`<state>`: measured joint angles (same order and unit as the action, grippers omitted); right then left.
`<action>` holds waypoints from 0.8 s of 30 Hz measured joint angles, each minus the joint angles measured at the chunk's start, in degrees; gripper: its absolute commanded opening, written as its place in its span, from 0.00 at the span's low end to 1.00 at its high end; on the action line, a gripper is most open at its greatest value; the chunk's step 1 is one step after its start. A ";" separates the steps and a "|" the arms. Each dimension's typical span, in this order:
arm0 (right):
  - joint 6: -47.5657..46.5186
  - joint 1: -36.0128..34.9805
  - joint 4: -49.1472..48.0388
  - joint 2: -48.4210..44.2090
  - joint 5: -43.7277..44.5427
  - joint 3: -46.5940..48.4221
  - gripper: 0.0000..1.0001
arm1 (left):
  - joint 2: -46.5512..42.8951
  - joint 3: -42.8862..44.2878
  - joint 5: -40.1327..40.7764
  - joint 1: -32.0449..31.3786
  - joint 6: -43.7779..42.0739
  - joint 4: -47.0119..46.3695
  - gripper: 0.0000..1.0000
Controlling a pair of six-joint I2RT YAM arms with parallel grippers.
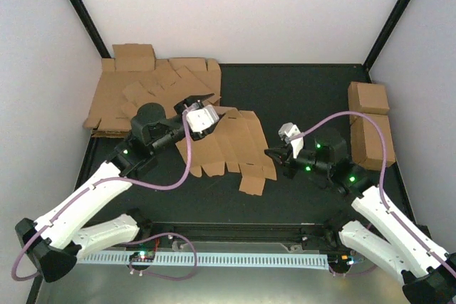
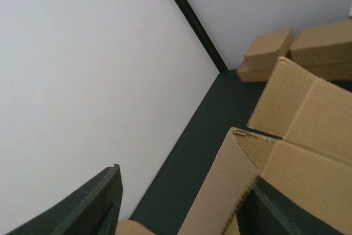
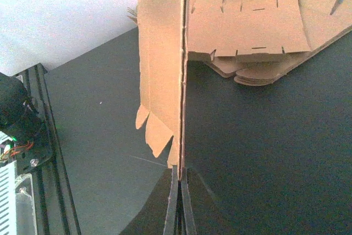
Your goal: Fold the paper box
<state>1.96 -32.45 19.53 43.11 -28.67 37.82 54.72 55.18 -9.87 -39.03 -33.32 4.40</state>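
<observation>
While the right gripper (image 3: 179, 170) pinches the paper box (image 3: 160, 75) by one edge, the left gripper (image 2: 184, 182) stands open around its raised far side.

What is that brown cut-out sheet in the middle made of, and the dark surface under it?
The paper box looks like thin brown cardboard, matte and unprinted: dull even colour, creased fold lines, die-cut tabs. The table top seems a dark matte mat or coating, giving almost no glare; which of these I cannot tell.

The paper box (image 1: 235, 144) is matt brown cardboard with rough die-cut edges; the surface (image 1: 299, 97) is dark, smooth and matt
</observation>
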 measured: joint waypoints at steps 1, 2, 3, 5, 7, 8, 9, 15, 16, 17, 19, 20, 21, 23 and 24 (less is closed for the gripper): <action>-0.20 0.00 -0.02 0.07 -0.11 0.20 0.02 | 0.61 0.57 0.00 0.00 -0.39 0.20 0.51; -0.26 0.00 0.02 0.09 -0.22 0.26 0.02 | 1.16 0.98 0.00 0.00 -0.50 0.42 0.47; -0.39 0.00 0.22 0.15 -0.33 0.42 0.02 | 1.57 1.18 0.00 0.00 -0.76 0.46 0.41; -0.55 0.00 0.26 0.50 -0.59 0.72 0.02 | 2.03 1.22 -0.02 0.00 -1.05 0.61 0.29; -0.68 0.00 0.28 0.87 -0.87 1.03 0.02 | 2.49 1.27 0.00 0.00 -1.62 0.87 0.17; -0.81 0.00 0.39 1.07 -1.05 1.18 0.02 | 2.73 1.42 -0.02 0.00 -1.68 1.11 0.11; -1.01 0.00 0.61 1.31 -1.25 1.46 0.02 | 3.10 1.86 -0.02 0.00 -2.14 1.62 0.04; -2.01 0.00 1.29 2.01 -1.44 2.64 0.18 | 4.26 3.28 -0.22 0.00 -3.15 3.39 0.02; -2.03 0.00 1.31 2.01 -1.42 2.69 0.24 | 4.26 3.50 0.00 0.00 -2.80 3.80 0.01; -2.49 0.00 1.49 2.03 -1.38 2.82 0.28 | 4.35 4.02 0.39 0.00 -2.01 4.52 0.01; -3.21 0.00 2.19 2.23 -1.09 3.52 0.32 | 4.79 5.90 1.36 0.00 0.68 6.29 0.01; -3.15 0.00 2.40 2.29 -0.96 3.91 0.35 | 5.03 6.91 1.88 0.00 2.01 6.88 0.02; -3.34 0.00 2.89 2.29 -0.57 4.48 0.38 | 5.31 8.20 2.29 0.00 3.58 7.78 0.02; -3.39 0.00 3.54 2.05 0.96 5.57 0.46 | 5.40 10.36 2.80 0.00 6.56 9.70 0.02; -3.21 0.00 3.67 1.75 1.84 5.95 0.52 | 5.25 11.10 2.82 0.00 7.98 10.49 0.02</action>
<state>-1.26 -32.45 23.20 44.86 -26.83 43.77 59.96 66.28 -7.05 -39.03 -25.34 14.90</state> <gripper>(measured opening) 0.389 0.025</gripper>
